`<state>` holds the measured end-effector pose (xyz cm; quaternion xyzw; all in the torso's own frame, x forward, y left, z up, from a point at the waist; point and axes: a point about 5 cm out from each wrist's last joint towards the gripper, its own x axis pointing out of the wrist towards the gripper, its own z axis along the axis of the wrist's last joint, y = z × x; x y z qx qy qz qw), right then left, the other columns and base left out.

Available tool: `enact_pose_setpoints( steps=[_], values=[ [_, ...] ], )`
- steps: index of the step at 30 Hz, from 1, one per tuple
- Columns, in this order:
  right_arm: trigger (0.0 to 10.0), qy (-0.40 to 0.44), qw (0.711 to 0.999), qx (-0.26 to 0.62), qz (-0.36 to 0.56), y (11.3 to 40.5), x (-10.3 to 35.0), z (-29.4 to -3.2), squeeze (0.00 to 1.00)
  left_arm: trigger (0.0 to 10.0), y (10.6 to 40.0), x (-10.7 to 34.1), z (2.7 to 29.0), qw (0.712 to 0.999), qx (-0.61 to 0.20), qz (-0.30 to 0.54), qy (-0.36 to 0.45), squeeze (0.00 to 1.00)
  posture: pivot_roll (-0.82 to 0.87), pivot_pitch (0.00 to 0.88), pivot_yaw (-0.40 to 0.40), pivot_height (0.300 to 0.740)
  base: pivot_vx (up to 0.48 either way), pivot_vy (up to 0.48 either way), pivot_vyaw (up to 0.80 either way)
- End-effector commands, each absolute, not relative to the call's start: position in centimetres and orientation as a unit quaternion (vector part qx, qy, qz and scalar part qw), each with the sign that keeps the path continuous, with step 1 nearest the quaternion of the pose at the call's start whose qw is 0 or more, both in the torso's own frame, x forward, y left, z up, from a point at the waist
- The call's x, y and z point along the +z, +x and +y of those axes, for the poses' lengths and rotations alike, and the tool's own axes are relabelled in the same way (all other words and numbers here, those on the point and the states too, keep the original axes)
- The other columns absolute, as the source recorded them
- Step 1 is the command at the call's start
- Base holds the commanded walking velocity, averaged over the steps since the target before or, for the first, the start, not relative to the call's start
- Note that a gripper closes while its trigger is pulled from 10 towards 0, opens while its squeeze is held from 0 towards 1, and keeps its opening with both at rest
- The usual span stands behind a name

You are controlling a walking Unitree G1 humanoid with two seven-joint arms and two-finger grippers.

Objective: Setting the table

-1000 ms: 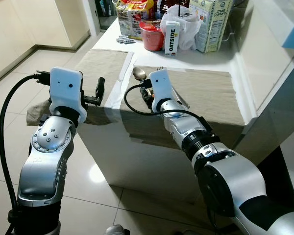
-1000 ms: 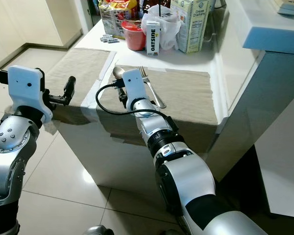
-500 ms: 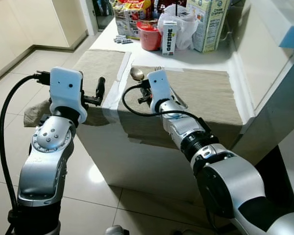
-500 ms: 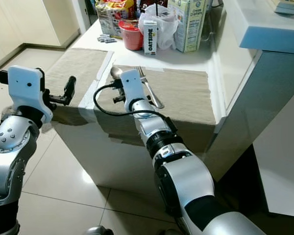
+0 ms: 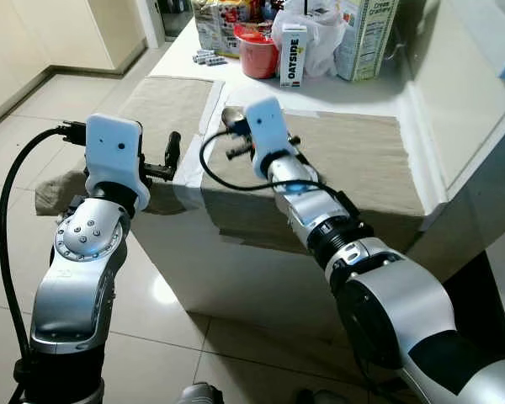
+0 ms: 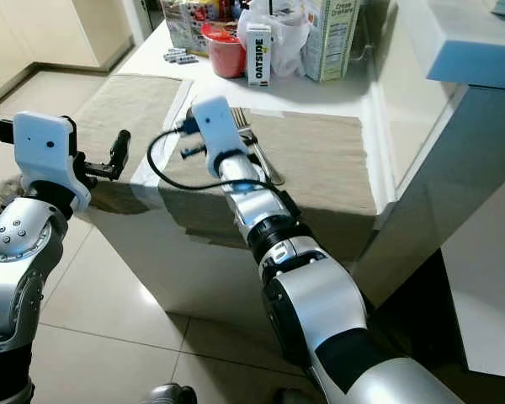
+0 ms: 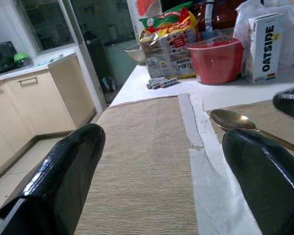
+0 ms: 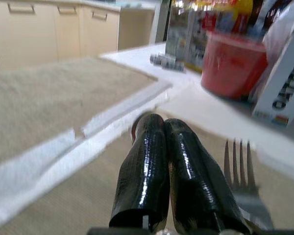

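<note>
A robot stands at the corner of a white desk (image 5: 353, 97) laid with two beige placemats. The right tool (image 8: 174, 161) hangs low over the near-left part of the right-hand placemat (image 5: 353, 160), its two black fingers pressed together with nothing between them. A spoon (image 7: 232, 121) lies just beyond its tips, bowl pointing toward the far side of the desk, and a fork (image 8: 237, 161) lies just beside it on the same mat. The left tool (image 5: 170, 156) hovers at the near edge of the left-hand placemat (image 5: 164, 105), fingers spread wide apart and empty.

At the far end of the desk stand a red tub (image 5: 257, 55), an Oatside carton (image 5: 292, 55), a white plastic bag (image 5: 324, 42), a cereal box (image 5: 366, 38) and snack packets (image 7: 166, 41), with small batteries (image 7: 159, 82) lying near them.

The cutlery seems already set down, so the setting looks partly done. The risk, as I judge it: the right tool is very close to spoon and fork, and any sideways sweep or drag as it moves could knock them askew or wrinkle the mat, which overhangs the desk edge and could slide
</note>
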<state>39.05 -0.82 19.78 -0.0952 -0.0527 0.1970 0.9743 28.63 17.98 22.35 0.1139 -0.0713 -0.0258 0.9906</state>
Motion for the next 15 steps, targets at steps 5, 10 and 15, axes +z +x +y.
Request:
enact_pose_setpoints(
  steps=[5,10,15],
  values=[
    [0.0,-0.083,0.975,0.189,-0.081,39.43,21.57,-0.86,0.04,10.0,28.91,22.66,18.24,0.99,-0.02,-0.074,0.115,0.0,0.16,0.086,0.054,0.74,0.0,0.0,0.0],
    [7.3,-0.095,0.979,0.168,-0.062,39.58,21.17,-1.03,0.03,10.0,28.96,22.7,18.24,0.99,-0.019,-0.075,0.115,0.0,0.16,0.086,0.054,0.74,0.0,0.0,0.0],
    [10.0,-0.079,0.981,0.172,-0.042,39.57,20.82,-0.91,1.0,10.0,29.02,22.73,18.21,0.99,-0.019,-0.078,0.115,0.0,0.16,0.082,0.053,0.74,0.0,0.0,0.0]
  ],
)
